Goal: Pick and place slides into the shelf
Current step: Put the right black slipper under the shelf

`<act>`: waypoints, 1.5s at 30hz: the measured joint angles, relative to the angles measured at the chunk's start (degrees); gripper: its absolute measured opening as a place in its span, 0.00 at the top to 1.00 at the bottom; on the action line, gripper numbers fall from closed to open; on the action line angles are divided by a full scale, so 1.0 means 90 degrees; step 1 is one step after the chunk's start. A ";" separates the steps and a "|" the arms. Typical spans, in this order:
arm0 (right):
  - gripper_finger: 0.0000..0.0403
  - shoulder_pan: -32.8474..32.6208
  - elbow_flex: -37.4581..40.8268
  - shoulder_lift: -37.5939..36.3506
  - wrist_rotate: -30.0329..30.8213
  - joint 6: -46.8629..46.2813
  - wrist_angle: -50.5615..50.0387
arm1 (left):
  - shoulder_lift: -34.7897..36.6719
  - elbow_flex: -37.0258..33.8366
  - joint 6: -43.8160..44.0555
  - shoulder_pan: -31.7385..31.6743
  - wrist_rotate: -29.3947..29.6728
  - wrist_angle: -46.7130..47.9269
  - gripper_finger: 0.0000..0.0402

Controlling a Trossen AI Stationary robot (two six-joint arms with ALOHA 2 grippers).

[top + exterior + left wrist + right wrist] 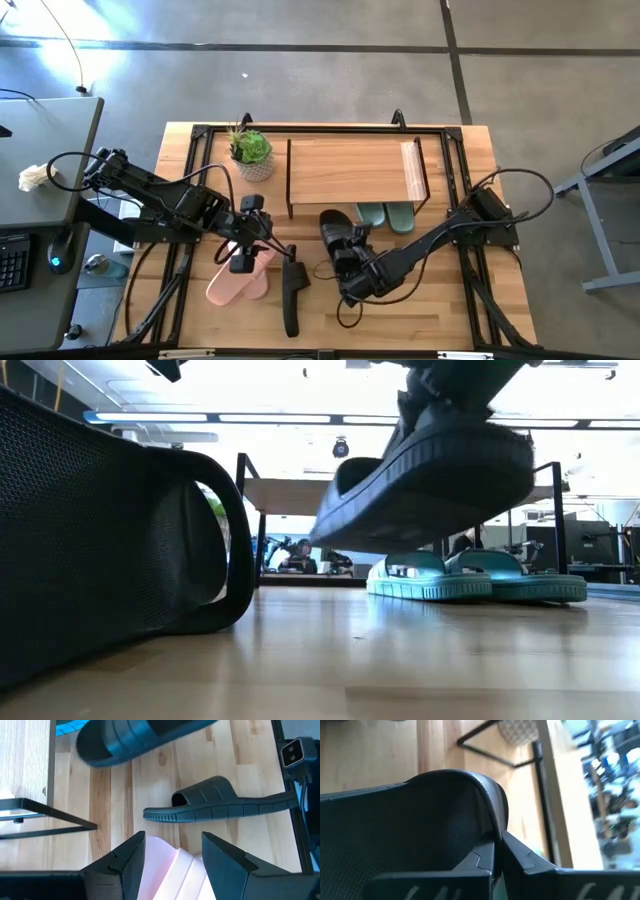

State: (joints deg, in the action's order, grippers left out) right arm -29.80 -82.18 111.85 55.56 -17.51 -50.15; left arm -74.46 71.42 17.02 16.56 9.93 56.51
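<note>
My right gripper (345,252) is shut on one black slide (334,232), which hangs in the air in front of the shelf (350,170). The other black slide (292,296) lies on its side on the table, and fills the left of the low view (100,540). Two green slides (386,215) rest soles down under the shelf's plank. My left gripper (243,262) is open well above the pink slides (240,282), not touching them. My right gripper (497,842) pinches the black slide's strap at its edge (492,827), one finger on the strap's inner face and one on its outer face. The slide (430,475) is lifted clear of the table and tilted, hanging below the gripper.
A small potted plant (250,150) stands left of the shelf near the table's far edge. The table's black frame rails (455,170) run along its left and right sides. Bare wood shows at the near right of the table (440,310).
</note>
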 joint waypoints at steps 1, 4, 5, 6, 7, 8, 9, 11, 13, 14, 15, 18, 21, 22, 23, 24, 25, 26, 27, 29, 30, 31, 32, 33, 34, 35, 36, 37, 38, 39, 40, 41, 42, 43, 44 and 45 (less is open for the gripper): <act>1.00 -0.0019 -0.0051 0.0000 -0.0127 -0.0194 -0.0197 | 0.0000 0.0000 0.0002 0.0000 0.0001 0.0047 0.56; 1.00 -0.0113 -0.0039 0.0000 -0.0237 -0.0578 -0.0409 | 0.0000 0.0000 -0.0001 0.0000 0.0017 0.0129 0.56; 1.00 -0.0145 0.0008 0.0000 -0.0217 -0.0678 -0.0372 | 0.0000 0.0000 -0.0003 0.0000 0.0019 0.0129 0.56; 1.00 -0.0162 0.0057 0.0027 -0.0165 -0.0761 -0.0330 | 0.0000 0.0000 -0.0006 0.0000 0.0019 0.0129 0.56; 1.00 -0.0172 0.0062 0.0109 -0.0064 -0.0839 -0.0352 | 0.0000 0.0000 -0.0008 0.0000 0.0019 0.0127 0.56; 1.00 -0.0177 0.0064 0.0221 0.0064 -0.0867 -0.0353 | 0.0000 0.0000 -0.0010 -0.0001 0.0019 0.0125 0.56; 1.00 -0.0174 0.0064 0.0357 0.0166 -0.0851 -0.0325 | 0.0000 0.0000 -0.0014 0.0000 0.0019 0.0128 0.56; 1.00 -0.0107 0.0072 0.0643 0.0314 -0.0605 -0.0227 | 0.0000 -0.0001 -0.0025 0.0000 0.0019 0.0127 0.56; 1.00 0.0010 0.0072 0.0934 0.0330 -0.0294 0.0006 | 0.0000 -0.0002 -0.0023 0.0000 0.0022 0.0124 0.56; 1.00 0.0073 0.0072 0.1073 0.0325 -0.0180 0.0113 | 0.0000 -0.0002 -0.0025 0.0000 0.0019 0.0126 0.56; 1.00 0.0132 0.0069 0.1189 0.0400 -0.0110 0.0180 | 0.0000 -0.0002 -0.0023 0.0000 0.0019 0.0124 0.56; 1.00 0.0273 -0.0049 0.1436 0.0802 -0.0018 0.0230 | 0.0000 -0.0002 -0.0023 0.0000 0.0020 0.0123 0.56; 1.00 0.0350 -0.0098 0.1508 0.1052 -0.0013 0.0232 | 0.0000 -0.0002 -0.0023 -0.0002 0.0022 0.0122 0.56; 1.00 0.0380 -0.0096 0.1508 0.1149 0.0004 0.0251 | 0.0000 -0.0002 -0.0023 0.0000 0.0022 0.0124 0.56; 1.00 0.0443 -0.0092 0.1507 0.1267 0.0000 0.0259 | 0.0000 -0.0002 -0.0023 0.0000 0.0022 0.0122 0.56; 1.00 0.0515 -0.0084 0.1503 0.1321 0.0003 0.0229 | 0.0000 -0.0002 -0.0023 0.0000 0.0020 0.0119 0.56; 1.00 0.0571 -0.0077 0.1503 0.1383 0.0002 0.0205 | 0.0000 -0.0002 -0.0025 0.0000 0.0021 0.0120 0.56; 1.00 0.0639 -0.0074 0.1503 0.1392 0.0002 0.0189 | 0.0000 -0.0002 -0.0023 -0.0002 0.0022 0.0118 0.56; 1.00 0.0704 -0.0074 0.1503 0.1377 0.0004 0.0184 | 0.0000 -0.0002 -0.0023 -0.0002 0.0022 0.0119 0.56; 1.00 0.0841 -0.0072 0.1494 0.1179 -0.0003 0.0195 | 0.0000 -0.0002 -0.0023 -0.0002 0.0022 0.0114 0.56; 1.00 0.0914 -0.0064 0.1482 0.1047 -0.0040 0.0198 | 0.0000 -0.0002 -0.0023 0.0000 0.0022 0.0114 0.56; 1.00 0.0974 -0.0064 0.1471 0.0939 -0.0062 0.0199 | 0.0000 -0.0002 -0.0023 0.0000 0.0022 0.0114 0.56; 1.00 0.1016 -0.0062 0.1469 0.0929 -0.0063 0.0207 | 0.0000 -0.0002 -0.0023 0.0000 0.0022 0.0114 0.56; 1.00 0.1052 -0.0062 0.1469 0.0941 -0.0047 0.0230 | 0.0000 -0.0002 -0.0023 -0.0002 0.0022 0.0114 0.56; 1.00 0.1069 -0.0059 0.1469 0.0947 -0.0047 0.0240 | 0.0000 -0.0002 -0.0023 -0.0002 0.0022 0.0114 0.56; 1.00 0.1084 -0.0058 0.1469 0.0989 -0.0045 0.0247 | 0.0000 -0.0002 -0.0023 -0.0002 0.0022 0.0114 0.56; 1.00 0.1098 -0.0057 0.1469 0.1005 -0.0045 0.0250 | 0.0000 -0.0002 -0.0023 -0.0002 0.0022 0.0114 0.56; 1.00 0.1115 -0.0057 0.1469 0.1026 -0.0045 0.0259 | 0.0000 -0.0002 -0.0023 0.0000 0.0022 0.0115 0.56; 1.00 0.1144 -0.0055 0.1478 0.1093 -0.0048 0.0274 | 0.0000 -0.0002 -0.0023 0.0000 0.0022 0.0115 0.56; 1.00 0.1184 -0.0053 0.1481 0.1096 -0.0049 0.0277 | 0.0000 -0.0002 -0.0023 0.0000 0.0022 0.0114 0.56; 1.00 0.1207 -0.0052 0.1482 0.1102 -0.0051 0.0274 | 0.0000 -0.0002 -0.0023 -0.0002 0.0022 0.0114 0.56; 1.00 0.1225 -0.0052 0.1484 0.1088 -0.0049 0.0275 | 0.0000 -0.0002 -0.0023 -0.0002 0.0022 0.0114 0.56; 1.00 0.1243 -0.0052 0.1484 0.1089 -0.0049 0.0273 | 0.0000 -0.0002 -0.0023 -0.0002 0.0022 0.0114 0.56; 1.00 0.1244 -0.0052 0.1484 0.1116 -0.0049 0.0271 | 0.0000 -0.0002 -0.0023 -0.0002 0.0022 0.0112 0.56; 1.00 0.1261 -0.0050 0.1484 0.1105 -0.0047 0.0271 | 0.0000 -0.0002 -0.0023 0.0000 0.0022 0.0103 0.56; 1.00 0.1280 -0.0051 0.1484 0.1064 -0.0034 0.0274 | 0.0000 -0.0002 -0.0023 0.0000 0.0022 0.0094 0.56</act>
State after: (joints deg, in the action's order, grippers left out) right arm -18.27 -82.64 125.21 65.14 -17.82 -47.68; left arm -74.46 71.40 16.82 16.56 10.13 57.35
